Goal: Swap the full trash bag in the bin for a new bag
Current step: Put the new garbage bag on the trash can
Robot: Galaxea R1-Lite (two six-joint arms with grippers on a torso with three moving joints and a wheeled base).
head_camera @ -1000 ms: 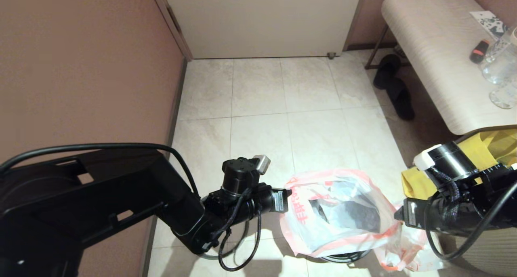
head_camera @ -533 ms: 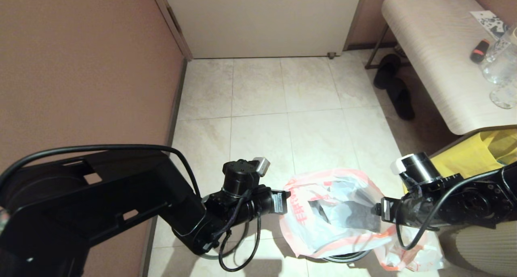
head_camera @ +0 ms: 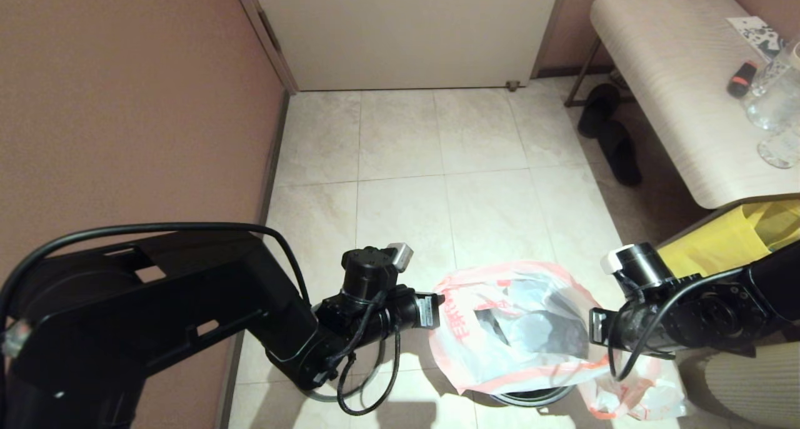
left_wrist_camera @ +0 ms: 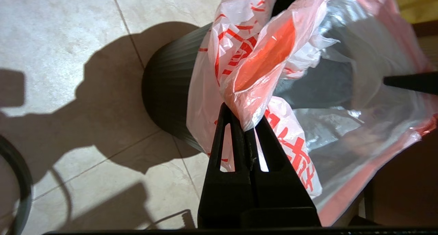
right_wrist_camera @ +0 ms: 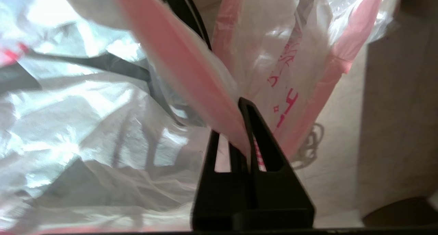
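Note:
The new bag (head_camera: pixel 519 316), thin translucent white with a pink hem and red print, is spread over the black bin (left_wrist_camera: pixel 167 84), which stands on the tiled floor. My left gripper (left_wrist_camera: pixel 243 113) is shut on a bunched fold of the bag's hem on the bin's left side (head_camera: pixel 439 309). On the opposite side, my right gripper (right_wrist_camera: pixel 236 132) is shut on the pink hem (head_camera: pixel 594 335). The mouth of the bag hangs open between them. The full trash bag (head_camera: pixel 631 388) lies on the floor just right of the bin, below my right arm.
A brown wall (head_camera: pixel 125 104) runs close on the left. A pale bench (head_camera: pixel 675 79) with glassware stands at the right, with black slippers (head_camera: pixel 615 135) under it and a yellow tote (head_camera: pixel 725 241) beside my right arm. A grey hoop (left_wrist_camera: pixel 22 194) lies on the floor.
My right arm has come down to the bag's right hem and its gripper has shut on it. The left gripper has kept its hold in place.

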